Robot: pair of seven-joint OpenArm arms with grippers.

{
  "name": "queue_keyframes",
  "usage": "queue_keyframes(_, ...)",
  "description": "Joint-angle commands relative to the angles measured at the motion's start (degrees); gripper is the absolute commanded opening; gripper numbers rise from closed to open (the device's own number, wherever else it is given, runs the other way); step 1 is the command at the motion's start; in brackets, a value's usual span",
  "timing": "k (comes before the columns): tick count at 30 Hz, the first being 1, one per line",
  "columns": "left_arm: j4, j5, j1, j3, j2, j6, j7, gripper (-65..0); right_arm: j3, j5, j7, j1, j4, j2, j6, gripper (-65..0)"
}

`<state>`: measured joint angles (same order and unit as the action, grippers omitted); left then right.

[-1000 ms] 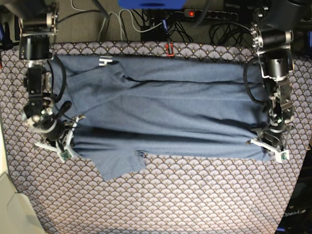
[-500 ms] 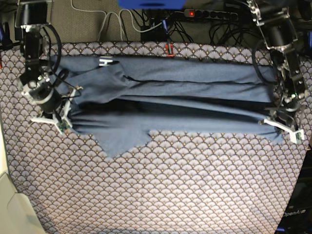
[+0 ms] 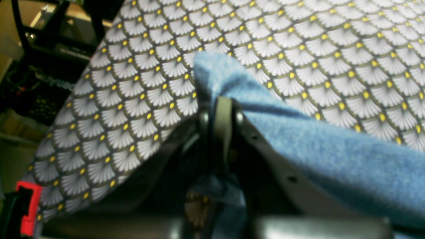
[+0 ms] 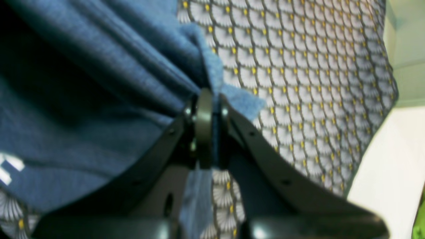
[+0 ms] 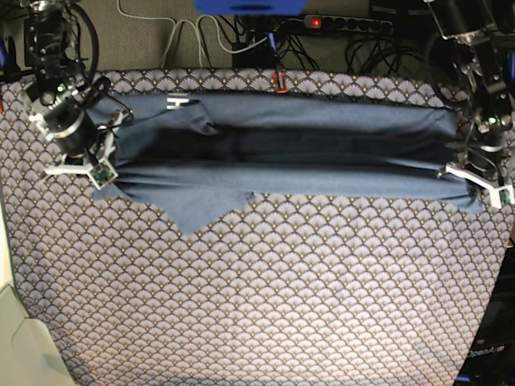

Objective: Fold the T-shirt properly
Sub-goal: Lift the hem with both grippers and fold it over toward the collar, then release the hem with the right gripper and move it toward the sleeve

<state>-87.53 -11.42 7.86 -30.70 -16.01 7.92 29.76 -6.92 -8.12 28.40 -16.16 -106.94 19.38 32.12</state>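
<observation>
T-shirt (image 5: 298,157) stretched betw. left claw (image 5: 475,178) & right claw (image 5: 100,161) (both clamped) on patterned cloth (image 5: 265,297).

You're looking at a T-shirt (image 5: 322,161) of matt, slightly fuzzy slate-blue knit cotton. Under it lies the tablecloth (image 5: 282,305), a smooth woven cloth printed with fans. The right gripper (image 4: 207,109) and left gripper (image 3: 219,109) show dark matt plastic fingers with small metal screws.

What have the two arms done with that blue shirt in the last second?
Both grippers, left and right, carried the near edge of the T-shirt toward the far side, folding it lengthwise. Both stayed shut on the fabric; the patterned cloth did not move.
</observation>
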Motion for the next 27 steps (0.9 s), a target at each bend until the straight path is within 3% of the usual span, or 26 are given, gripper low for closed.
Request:
queue_keyframes(1,-1.75,0.39,0.1,-0.55,-0.12,-0.76,-1.58,-64.5,-0.95,-0.28,-0.75,0.12,-1.59,0.98,-0.87,-65.0)
queue_keyframes(4,-3.95,0.39,2.03,-0.55,1.2,-0.76,-1.58,-64.5,-1.92,-0.28,-0.75,-1.46,-2.47,1.06,-0.25,-65.0)
queue_keyframes(8,-5.44,0.39,4.32,-0.29,2.6,-0.76,-1.58,-64.5,-4.55,-0.19,-0.75,-3.4,-3.0,0.8,3.35,-65.0)
queue_keyframes(27,-0.61,0.48,6.96,-0.12,2.52,-0.76,-1.58,-63.1,-4.2,-0.1,-0.75,-9.81,-2.82,0.8,3.44,-65.0)
